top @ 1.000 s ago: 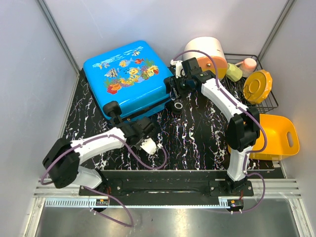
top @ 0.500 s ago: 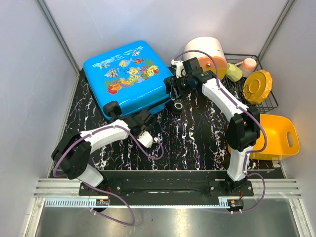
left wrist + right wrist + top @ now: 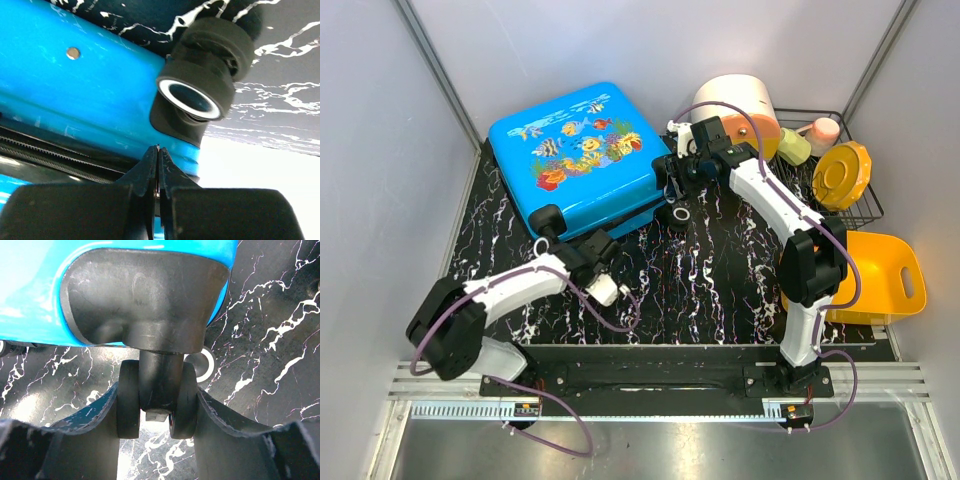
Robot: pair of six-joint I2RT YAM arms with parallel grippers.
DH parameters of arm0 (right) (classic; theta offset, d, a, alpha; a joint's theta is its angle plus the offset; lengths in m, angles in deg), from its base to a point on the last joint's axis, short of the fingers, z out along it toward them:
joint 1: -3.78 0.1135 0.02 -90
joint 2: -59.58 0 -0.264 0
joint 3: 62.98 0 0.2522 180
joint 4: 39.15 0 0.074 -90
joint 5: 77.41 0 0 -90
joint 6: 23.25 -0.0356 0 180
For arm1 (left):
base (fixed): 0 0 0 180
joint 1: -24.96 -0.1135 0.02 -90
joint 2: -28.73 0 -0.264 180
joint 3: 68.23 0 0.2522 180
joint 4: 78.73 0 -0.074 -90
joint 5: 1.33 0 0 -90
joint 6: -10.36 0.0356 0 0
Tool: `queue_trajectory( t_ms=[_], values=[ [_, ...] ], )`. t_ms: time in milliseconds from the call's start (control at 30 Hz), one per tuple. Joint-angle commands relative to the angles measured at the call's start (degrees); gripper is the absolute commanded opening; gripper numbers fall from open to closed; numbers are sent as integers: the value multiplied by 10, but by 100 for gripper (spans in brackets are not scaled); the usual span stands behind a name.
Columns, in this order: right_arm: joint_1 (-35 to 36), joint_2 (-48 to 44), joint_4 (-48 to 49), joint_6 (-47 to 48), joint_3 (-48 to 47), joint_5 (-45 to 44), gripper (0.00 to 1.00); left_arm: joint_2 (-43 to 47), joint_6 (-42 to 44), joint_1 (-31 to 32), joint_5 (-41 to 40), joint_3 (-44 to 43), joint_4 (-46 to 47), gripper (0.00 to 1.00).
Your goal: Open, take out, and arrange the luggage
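The luggage (image 3: 575, 155), bright blue with a fish print, lies flat at the back left of the table. My left gripper (image 3: 600, 240) is at its near edge. In the left wrist view its jaws (image 3: 158, 150) are shut tip to tip just off the blue shell (image 3: 75, 95), beside the black zip (image 3: 45, 147) and below a white-ringed wheel (image 3: 200, 90). I cannot tell whether anything thin is pinched there. My right gripper (image 3: 670, 183) is at the suitcase's right corner. Its fingers (image 3: 157, 390) press both sides of a black double wheel (image 3: 129, 400) under the corner housing (image 3: 145, 295).
A white-and-orange round box (image 3: 740, 105) stands behind the right arm. A wire basket (image 3: 868, 208) at the back right holds a yellow lid (image 3: 842, 175), a pale green cup (image 3: 794, 148) and a pink bottle (image 3: 825, 130). A yellow basin (image 3: 885, 275) sits at the right edge. Grey walls enclose the table.
My left gripper has shifted slightly at the suitcase's near edge and its jaws have shut. The right arm and the suitcase have not moved.
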Motion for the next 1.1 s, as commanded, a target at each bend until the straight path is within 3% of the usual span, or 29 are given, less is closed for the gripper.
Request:
queue_trajectory(
  t_ms=[0,400,600,800,1067],
  values=[
    [-29,-13,55,34,-15,-35,0,74,3,-4,-38,48,-33,0],
    [-49,-9,56,56,-9,-51,0,314,87,-18,-7,236,-38,0],
    [-62,-4,56,78,-13,-67,0,424,158,-44,11,274,-54,0],
    [-73,2,61,99,-12,-85,0,433,232,-139,28,283,-36,0],
    [-91,22,66,115,-33,-105,0,368,363,-289,76,290,136,0]
  ],
)
